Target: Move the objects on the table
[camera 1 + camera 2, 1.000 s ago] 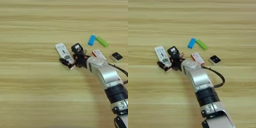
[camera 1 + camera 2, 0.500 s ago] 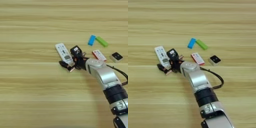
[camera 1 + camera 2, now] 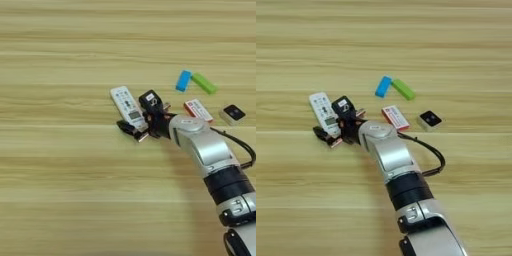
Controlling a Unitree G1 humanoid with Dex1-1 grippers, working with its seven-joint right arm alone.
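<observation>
A long white remote control (image 3: 125, 102) lies slanted at the middle of the table (image 3: 60, 190). My right gripper (image 3: 139, 114) reaches in from the lower right on its silver forearm (image 3: 200, 145). It is open. One black finger (image 3: 149, 99) stands just right of the remote, the other (image 3: 128, 128) just below its near end, so that end sits between them. A red-edged white packet (image 3: 197, 110) lies flat right of the gripper, partly behind the wrist. A black-topped beige square piece (image 3: 233, 113) rests further right.
A blue block (image 3: 183, 80) and a green block (image 3: 204, 83) lie side by side behind the packet. A black cable (image 3: 431, 150) loops off the forearm over the wood.
The gripper has edged slightly down around the remote's near end. The remote and the other items stay where they were.
</observation>
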